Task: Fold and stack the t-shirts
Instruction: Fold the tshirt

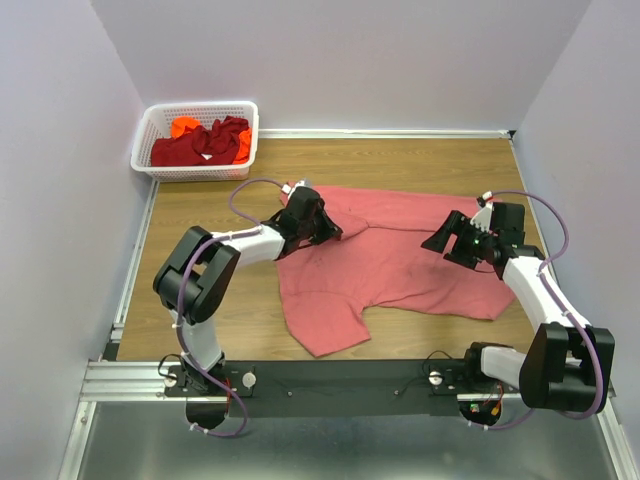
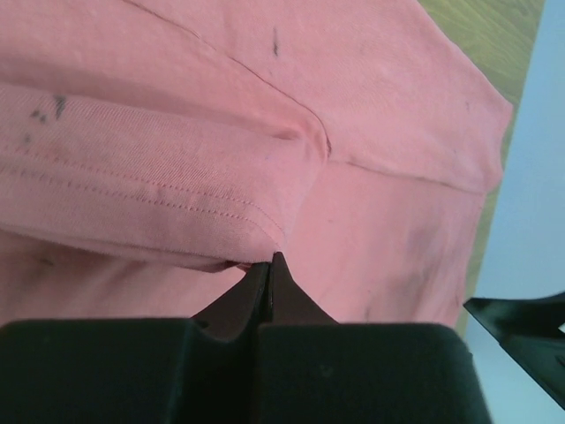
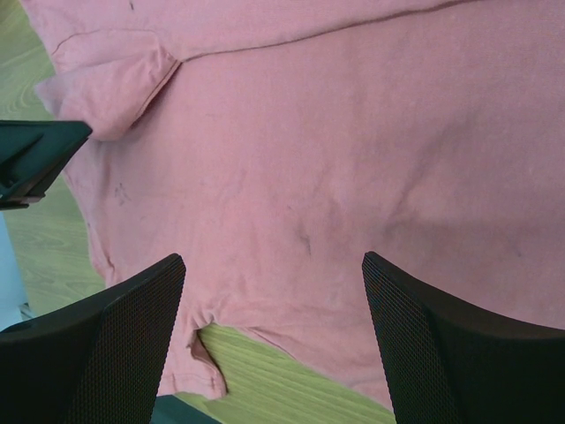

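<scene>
The large salmon-pink t-shirt (image 1: 400,265) lies spread on the wooden table. My left gripper (image 1: 335,232) is at the shirt's upper left, shut on the hem of a sleeve that is folded over; the left wrist view shows the shut fingertips (image 2: 270,265) pinching that hem of the shirt (image 2: 380,203). My right gripper (image 1: 437,242) hovers open and empty over the shirt's right part; its fingers (image 3: 132,336) stand wide apart above the cloth (image 3: 353,132). A dark red t-shirt (image 1: 195,148) and a bright orange one (image 1: 184,126) lie crumpled in the basket.
The white lattice basket (image 1: 200,106) stands at the table's back left corner. Pale grey walls close in the table on the left, back and right. Bare wood (image 1: 200,210) shows left of the shirt, and the arms' black base rail (image 1: 340,385) runs along the near edge.
</scene>
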